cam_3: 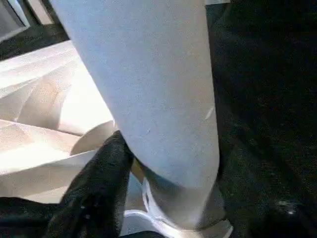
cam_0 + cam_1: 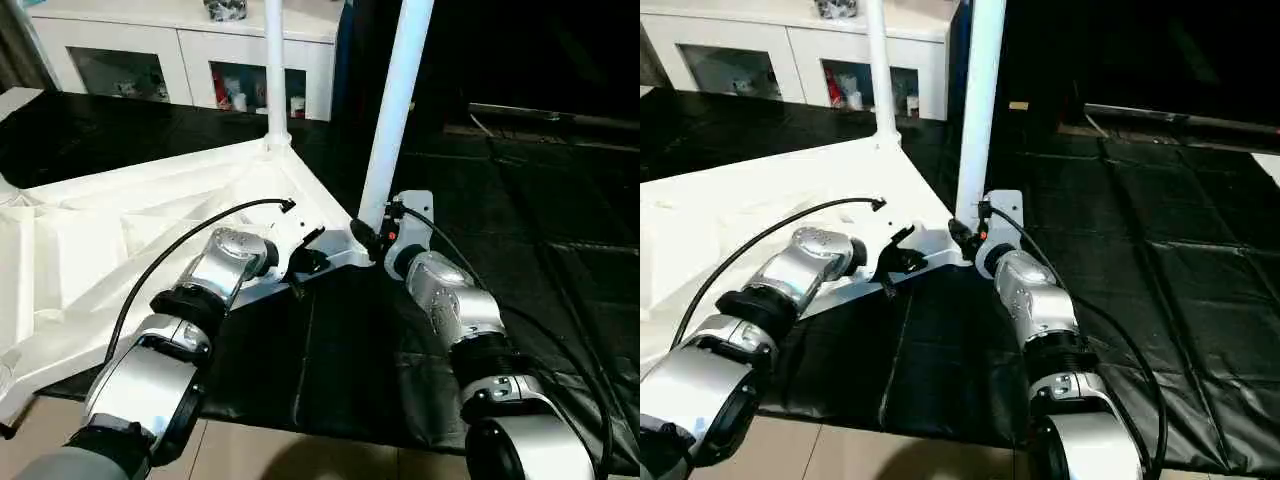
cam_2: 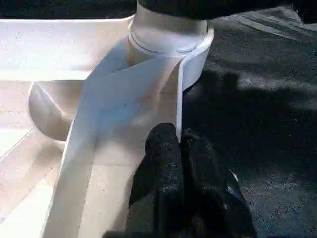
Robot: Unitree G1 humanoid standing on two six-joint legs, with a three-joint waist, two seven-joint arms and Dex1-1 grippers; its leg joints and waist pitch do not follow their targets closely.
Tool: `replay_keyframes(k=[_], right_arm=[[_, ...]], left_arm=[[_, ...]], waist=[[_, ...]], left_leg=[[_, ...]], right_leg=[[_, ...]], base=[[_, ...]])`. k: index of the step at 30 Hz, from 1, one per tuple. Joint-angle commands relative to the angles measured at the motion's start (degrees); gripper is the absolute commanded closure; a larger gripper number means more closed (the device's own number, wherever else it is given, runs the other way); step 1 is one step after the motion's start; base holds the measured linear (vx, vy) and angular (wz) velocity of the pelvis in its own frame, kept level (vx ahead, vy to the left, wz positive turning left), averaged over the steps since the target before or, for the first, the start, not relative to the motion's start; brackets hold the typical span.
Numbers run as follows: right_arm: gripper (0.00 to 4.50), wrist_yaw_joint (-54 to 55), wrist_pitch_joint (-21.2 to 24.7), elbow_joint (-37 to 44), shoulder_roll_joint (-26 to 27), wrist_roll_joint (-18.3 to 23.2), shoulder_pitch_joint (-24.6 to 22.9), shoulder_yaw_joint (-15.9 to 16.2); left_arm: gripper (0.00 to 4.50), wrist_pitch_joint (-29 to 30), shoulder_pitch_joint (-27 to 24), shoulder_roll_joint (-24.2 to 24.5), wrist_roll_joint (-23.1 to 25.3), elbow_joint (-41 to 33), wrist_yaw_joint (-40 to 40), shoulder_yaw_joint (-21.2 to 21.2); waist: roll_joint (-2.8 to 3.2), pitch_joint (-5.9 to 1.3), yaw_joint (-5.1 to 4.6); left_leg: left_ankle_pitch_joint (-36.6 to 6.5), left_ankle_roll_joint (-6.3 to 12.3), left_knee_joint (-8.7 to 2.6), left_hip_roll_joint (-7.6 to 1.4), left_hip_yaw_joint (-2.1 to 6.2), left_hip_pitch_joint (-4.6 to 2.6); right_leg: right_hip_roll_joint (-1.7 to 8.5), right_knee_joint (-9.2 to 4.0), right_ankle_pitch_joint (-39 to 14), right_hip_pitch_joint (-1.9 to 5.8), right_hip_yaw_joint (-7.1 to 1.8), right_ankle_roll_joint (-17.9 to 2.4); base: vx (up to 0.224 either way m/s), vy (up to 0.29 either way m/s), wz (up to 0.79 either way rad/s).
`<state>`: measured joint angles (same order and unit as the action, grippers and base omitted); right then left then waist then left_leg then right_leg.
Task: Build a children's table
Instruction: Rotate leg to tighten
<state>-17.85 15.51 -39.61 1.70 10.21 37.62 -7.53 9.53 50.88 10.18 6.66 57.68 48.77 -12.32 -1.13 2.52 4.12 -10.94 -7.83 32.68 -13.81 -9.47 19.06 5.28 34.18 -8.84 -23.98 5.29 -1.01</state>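
The table top (image 2: pixel 120 235) lies upside down on the black mat (image 2: pixel 520 250), ribbed underside up, at the left of the scene. Two legs stand upright in its right-hand corner sockets: the far leg (image 2: pixel 274 70) and the near leg (image 2: pixel 395 110). The left gripper (image 2: pixel 308 262) has its jaws closed, fingertips (image 3: pixel 171 148) pressed against the top's rim just left of the near leg's socket. The right gripper (image 2: pixel 372 238) sits at the base of the near leg, one finger (image 1: pixel 101 173) touching it; whether it grips cannot be determined. A white cabinet (image 2: pixel 180 55) stands at the far left.
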Motion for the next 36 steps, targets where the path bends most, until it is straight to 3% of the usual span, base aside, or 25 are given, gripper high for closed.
replay_keyframes(k=[1,5,8,10,14,15,17,21,26,32,36], right_arm=[[1.58,-5.19,0.75,-1.51,2.11,0.66,-1.41,3.98],[1.17,-11.2,0.96,1.3,-1.08,0.83,-3.43,4.7],[0.88,-20.79,2.77,7.78,-8.19,3.48,-7.98,4.61],[0.73,-22.65,3.06,8.99,-9.7,3.99,-8.91,4.56],[0.38,-35.35,5.22,16.68,-19.27,7.44,-15.48,3.85],[0.38,-35.35,5.22,16.68,-19.27,7.44,-15.48,3.85],[0.07,-37.78,5.04,18.09,-21.55,8.2,-16.83,3.31],[0.0,-40.84,5.26,19.83,-23.9,9.43,-17.79,3.25],[0.0,-45.75,2.54,21.08,-26.12,7.65,-17.18,7.34],[0.0,-54.46,1.09,20.37,-26.19,6.45,-14.94,13.51],[0.37,-56.24,-0.35,17.03,-26.03,5.09,-12.95,15.29]], left_arm=[[4.5,-2.09,2.33,-1.75,0.1,-0.39,-1.18,-0.47],[4.5,-3.5,2.01,-0.49,0.77,-0.04,-0.01,-0.9],[4.5,-5.75,1.17,1.25,1.61,-0.24,2.54,-1.81],[4.5,-6.2,1.04,1.52,1.7,-0.26,2.92,-1.97],[4.5,-9.23,-0.31,2.83,1.49,-1.12,7.21,-2.69],[4.5,-9.23,-0.31,2.83,1.49,-1.12,7.21,-2.69],[4.5,-10.31,-1.33,3.5,1.02,-2.34,10.84,-3.37],[4.5,-12.06,-2.98,4.78,0.36,-4.39,16.88,-4.84],[4.5,-16.57,-5.24,7.27,-0.02,-7.08,26.15,-7.36],[4.5,-18.74,-6.65,9.59,0.32,-10.08,32.89,-9.71],[4.5,-19.53,-7.1,10.35,0.36,-11.37,35.09,-10.52]], waist=[[0.63,-3.89,0.24],[0.43,-3.82,0.49],[0.01,-3.8,0.95],[-0.06,-3.93,1.08],[-0.21,-3.88,1.66],[-0.3,-3.85,1.74],[-0.21,-3.79,1.91],[-0.01,-3.67,2.11],[0.26,-3.59,2.82],[0.08,-3.7,3.58],[0.15,-3.74,3.77]], left_leg=[[-8.92,2.17,-3.39,1.49,-1.13,0.67],[-9.13,2.81,-3.42,1.43,-1.09,0.79],[-9.09,4.03,-3.3,1.4,-1.12,0.81],[-8.03,4.31,-3.25,1.33,-1.1,0.9],[-6.99,5.65,-2.99,1.31,-1.22,0.9],[-7.12,5.92,-2.99,1.33,-1.25,0.98],[-8.09,5.45,-2.97,1.31,-1.3,0.92],[-9.21,4.79,-3.11,1.15,-1.3,0.74],[-11.17,3.79,-3.21,0.78,-1.42,0.3],[-11.03,3.42,-3.33,0.6,-1.26,0.51],[-10.1,3.01,-3.3,0.58,-1.37,0.41]], right_leg=[[1.9,-3.12,-7.18,4.24,-2.38,-13.14],[1.95,-3.23,-7.77,4.44,-2.34,-12.84],[1.85,-3.38,-8.19,4.75,-2.35,-12.13],[2.0,-3.25,-7.07,4.67,-2.32,-12.69],[1.92,-3.16,-5.59,4.64,-2.37,-13.26],[1.89,-3.27,-5.72,4.75,-2.32,-13.2],[2.03,-3.46,-8.58,4.53,-2.24,-12.78],[2.03,-3.79,-11.71,4.29,-2.18,-12.2],[1.99,-3.79,-12.22,3.81,-2.22,-12.41],[2.22,-3.49,-13.05,3.98,-2.22,-11.63],[2.18,-3.34,-11.71,3.79,-2.32,-12.05]], base=[[0.0,0.0,0.0],[0.0,0.0,0.0],[0.0,0.0,0.0],[0.0,0.0,0.0],[0.0,0.0,0.0],[0.0,0.0,0.0],[0.0,0.0,0.0],[0.0,0.0,0.0],[0.0,0.0,0.0],[0.0,0.0,0.0],[0.0,0.0,0.0]])
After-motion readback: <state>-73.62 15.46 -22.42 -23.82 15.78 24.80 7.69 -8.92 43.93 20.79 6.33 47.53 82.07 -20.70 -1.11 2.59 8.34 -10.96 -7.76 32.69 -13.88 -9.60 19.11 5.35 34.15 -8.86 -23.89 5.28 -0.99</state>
